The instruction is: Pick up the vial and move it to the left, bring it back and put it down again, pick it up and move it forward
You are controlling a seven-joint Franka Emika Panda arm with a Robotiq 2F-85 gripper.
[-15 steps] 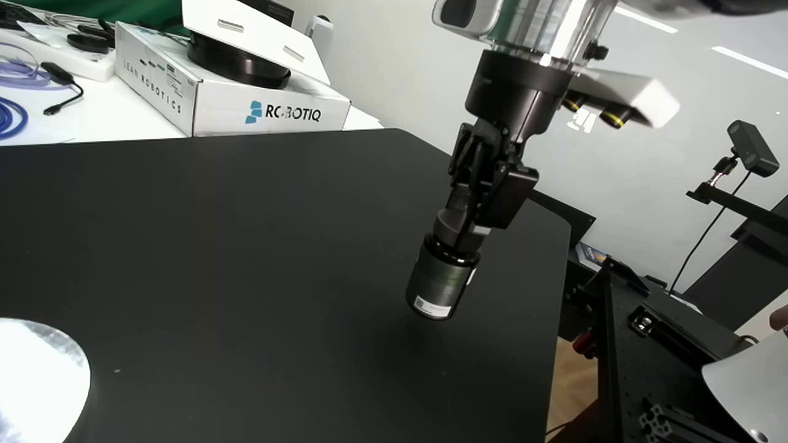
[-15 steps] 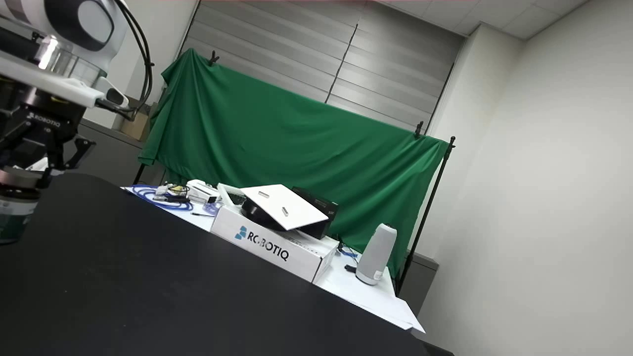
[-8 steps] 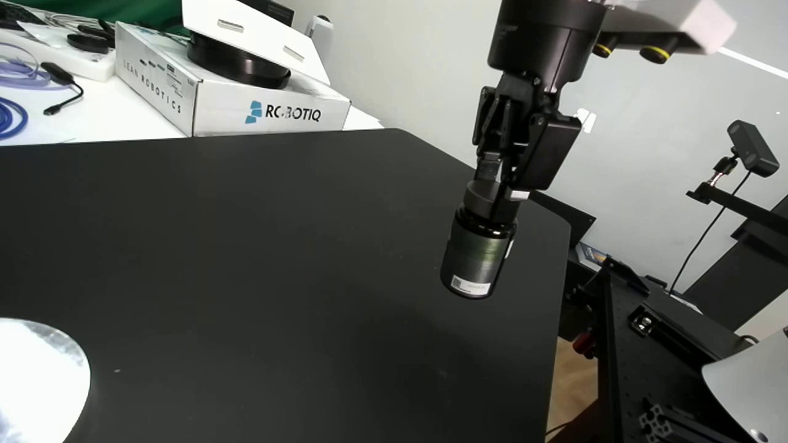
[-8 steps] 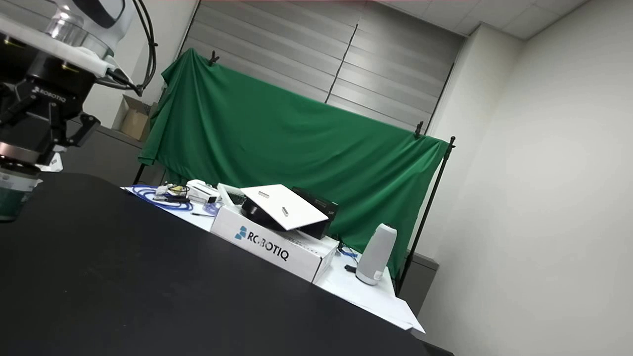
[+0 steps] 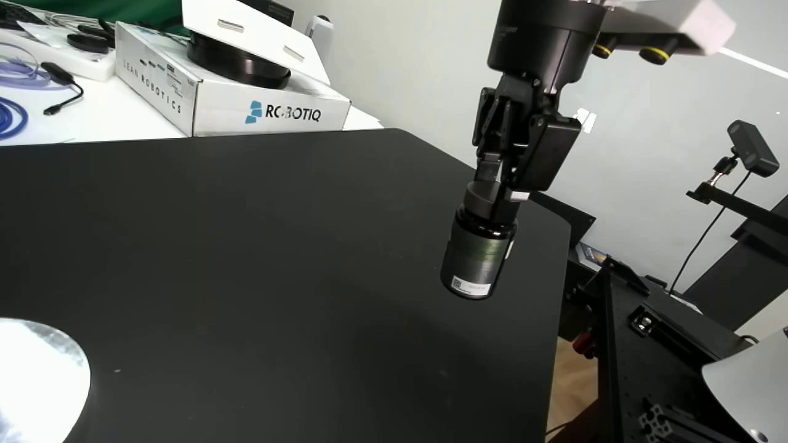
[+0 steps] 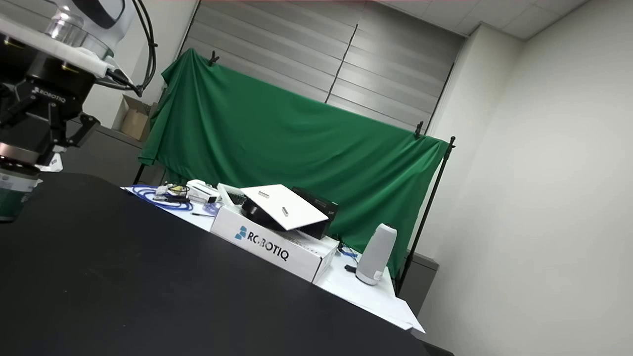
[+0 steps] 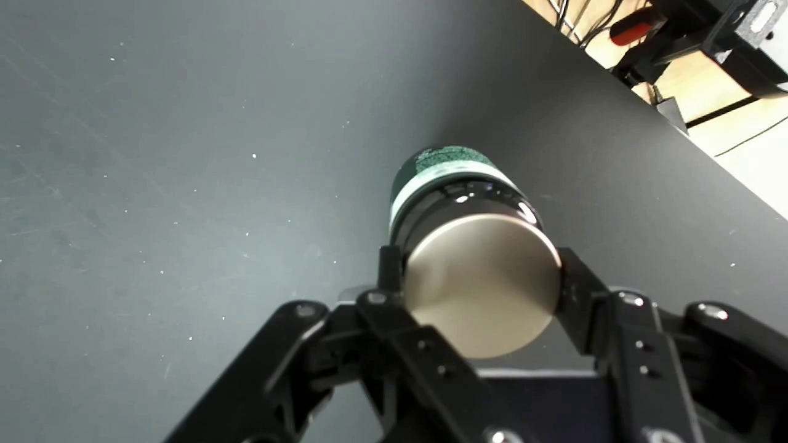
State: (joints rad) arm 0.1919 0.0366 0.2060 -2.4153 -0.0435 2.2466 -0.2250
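The vial (image 5: 475, 261) is a short dark cylinder with a white label strip near its bottom. It hangs above the black table, slightly tilted in that exterior view. My gripper (image 5: 494, 200) is shut on its cap from above. In an exterior view the vial (image 6: 14, 195) is cut by the left edge and shows a green lower band, with my gripper (image 6: 24, 153) over it. In the wrist view the round cap (image 7: 483, 307) looks tan and sits between both fingertips of my gripper (image 7: 479, 271). The vial's underside is hidden.
The black table (image 5: 215, 246) lies below; its right edge runs near the held vial. A white round object (image 5: 37, 375) stands at the lower left. A white Robotiq box (image 5: 271, 111) is beyond the far edge. A camera on a stand (image 5: 752, 147) is at the right.
Over the first half second my gripper and the held vial moved up and to the right in an exterior view, higher above the table. Over the last half second they stay still.
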